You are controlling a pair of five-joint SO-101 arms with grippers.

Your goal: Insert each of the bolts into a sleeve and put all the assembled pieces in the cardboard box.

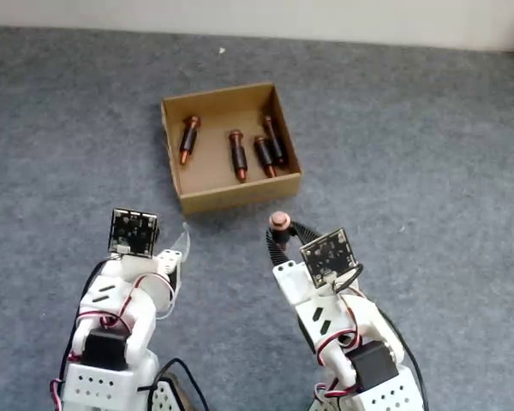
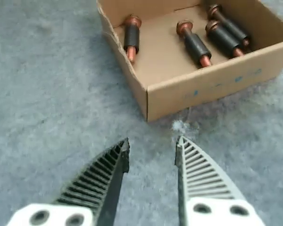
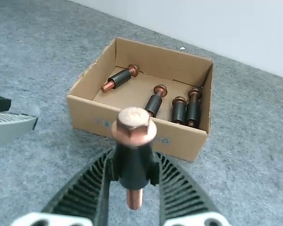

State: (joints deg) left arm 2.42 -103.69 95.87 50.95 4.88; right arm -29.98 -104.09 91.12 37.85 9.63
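**Holding a Sleeved Bolt Just Outside the Box**

A copper-coloured bolt (image 3: 133, 123) sat inside a black sleeve (image 3: 133, 165), with its hexagonal head above the sleeve and its tip poking out below. The right claw (image 3: 133, 159) was clamped on the sleeve, one ribbed finger on each side, and held the piece upright. In the high view the piece hung just in front of the near wall of the cardboard box (image 1: 240, 195), outside it.

The box stood open-topped, and four assembled pieces lay on its floor. One (image 1: 188, 139) lay apart toward the left arm's side and one (image 1: 237, 155) near the middle. The other two (image 1: 264, 156) (image 1: 274, 139) lay close together by the far side wall.

The left claw (image 2: 152, 143) had its fingers apart with nothing between them. It pointed at the carpet just short of the box's near corner, well apart from the right claw. Grey carpet (image 1: 411, 171) lay under both arms and the box.
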